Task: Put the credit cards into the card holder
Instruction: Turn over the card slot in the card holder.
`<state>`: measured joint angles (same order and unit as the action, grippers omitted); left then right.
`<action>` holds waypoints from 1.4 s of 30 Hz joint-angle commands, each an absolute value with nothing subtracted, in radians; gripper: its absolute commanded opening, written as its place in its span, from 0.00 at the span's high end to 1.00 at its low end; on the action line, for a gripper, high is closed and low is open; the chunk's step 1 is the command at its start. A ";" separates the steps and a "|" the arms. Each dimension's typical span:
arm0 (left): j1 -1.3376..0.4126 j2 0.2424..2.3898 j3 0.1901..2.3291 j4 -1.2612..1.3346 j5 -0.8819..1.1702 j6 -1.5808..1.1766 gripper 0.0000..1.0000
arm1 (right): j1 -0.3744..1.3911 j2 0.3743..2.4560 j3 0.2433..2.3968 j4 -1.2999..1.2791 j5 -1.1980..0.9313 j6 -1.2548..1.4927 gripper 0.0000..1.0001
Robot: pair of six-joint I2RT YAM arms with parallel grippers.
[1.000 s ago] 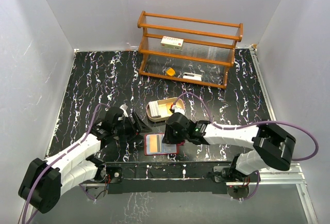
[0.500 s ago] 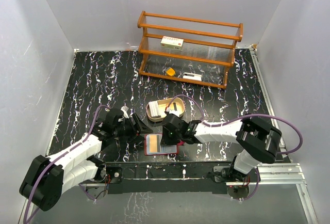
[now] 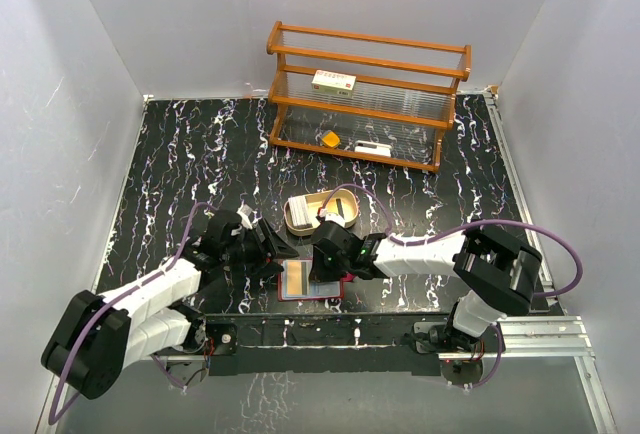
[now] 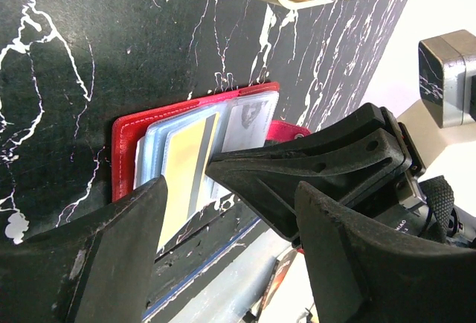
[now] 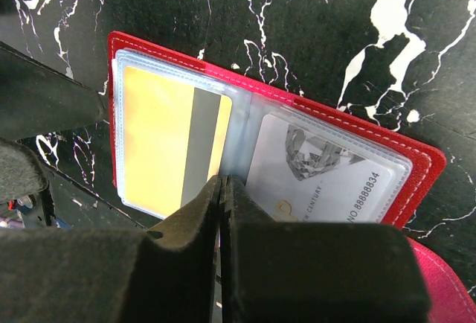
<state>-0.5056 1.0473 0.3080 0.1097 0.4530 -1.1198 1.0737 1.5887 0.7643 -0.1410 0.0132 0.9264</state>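
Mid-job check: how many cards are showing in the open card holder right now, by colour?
Yellow card: 1
White card: 1
Total: 2 showing in the card holder; any cards under other sleeves are hidden.

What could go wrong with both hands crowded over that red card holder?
The right hand, shut, has its tips at the fold beside the yellow card; it might snag a clear pocket and drag the card holder. That holder lies close to the near edge of the table, so a push could slide it off. The open left hand is very near; the two could bump.
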 commanded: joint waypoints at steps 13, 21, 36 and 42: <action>-0.501 1.083 0.304 0.115 0.458 -1.069 0.32 | 1.096 1.628 0.752 -0.133 0.032 0.926 1.00; -0.501 1.094 0.267 0.201 0.492 -1.102 0.32 | 1.098 1.631 0.752 -0.137 0.032 0.925 1.00; -0.502 1.077 0.223 0.341 0.553 -1.189 0.32 | 1.103 1.642 0.753 -0.119 0.028 0.925 1.00; -0.511 1.088 0.205 0.420 0.580 -1.236 0.32 | 1.106 1.648 0.756 -0.107 0.024 0.921 1.00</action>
<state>-0.5060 1.0916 0.2180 0.3370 0.5297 -1.1896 1.0836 1.6012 0.7643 -0.1101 0.0177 0.9264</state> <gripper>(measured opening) 0.677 0.006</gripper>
